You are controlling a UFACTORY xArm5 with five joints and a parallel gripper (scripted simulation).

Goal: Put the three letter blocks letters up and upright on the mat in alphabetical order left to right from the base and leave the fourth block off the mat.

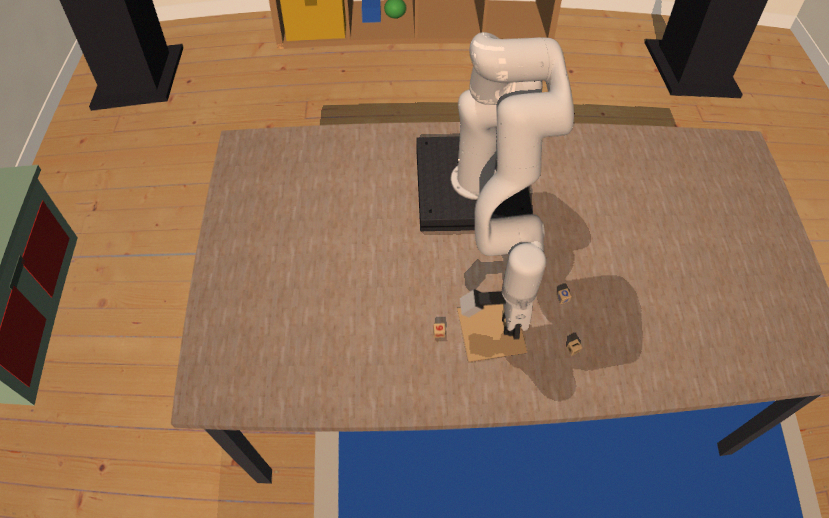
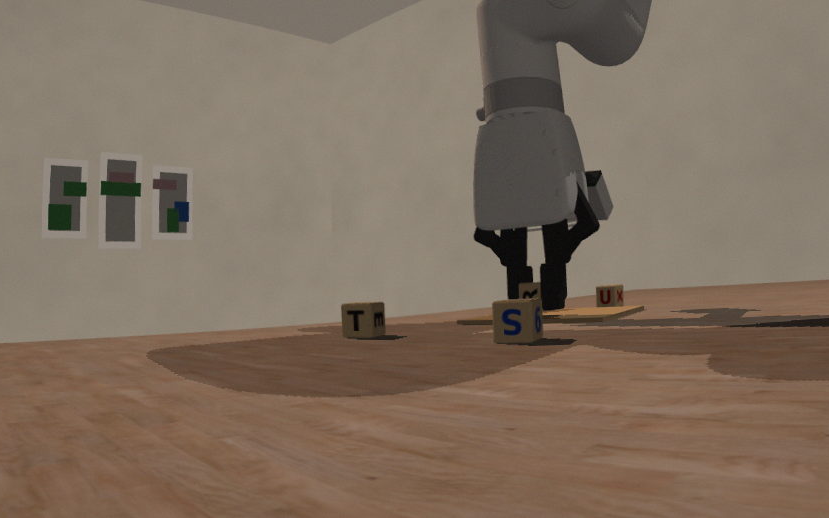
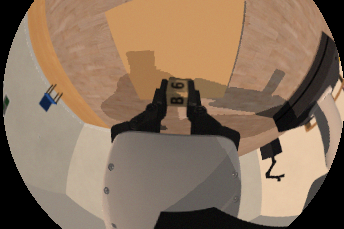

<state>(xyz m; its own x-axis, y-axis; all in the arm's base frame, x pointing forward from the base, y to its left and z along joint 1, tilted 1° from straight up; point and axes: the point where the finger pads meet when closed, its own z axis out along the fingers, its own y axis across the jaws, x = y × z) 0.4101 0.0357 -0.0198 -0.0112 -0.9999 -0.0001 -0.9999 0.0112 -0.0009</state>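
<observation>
Recording, in the top view: one white arm (image 1: pixel 517 144) (image 2: pixel 518 61), mounted on a black base plate (image 1: pixel 433 173) upon a brown worktop (image 1: pixel 314 257) (image 2: pixel 275 437) (image 3: pixel 75 36). One thin tan mat (image 1: pixel 485 326) (image 2: pixel 597 313) (image 3: pixel 185 36), lying on the worktop. One claw (image 1: pixel 515 330) (image 2: pixel 537 296) (image 3: pixel 177 87), pointing down at the mat's edge on the robot's left; its grip is hidden here. One red-marked block (image 1: pixel 439 328) (image 2: pixel 608 296), off the mat, on the robot's right. One blue-marked block (image 1: pixel 563 294) (image 2: pixel 517 321) and one black-marked block (image 1: pixel 573 345) (image 2: pixel 363 320), both off the mat on the robot's left, apart from each other. Top marking of the black-marked block: too small to read.

Exterior view: black-marked block, side faces T and E, the latter turned sideways. Blue-marked block, side faces S and 6, nearer the camera. Red-marked block, side faces U and X, beyond the mat. Held block (image 2: pixel 528 290) (image 3: pixel 177 92), side face R, partly hidden behind the blue-marked block and between the claw's fingers.

Wrist view: claw partly open, closed to the width of the held block, a finger against either side. Visible characters on that block: 6 and B. Whether its underside touches the mat: cannot be told.
</observation>
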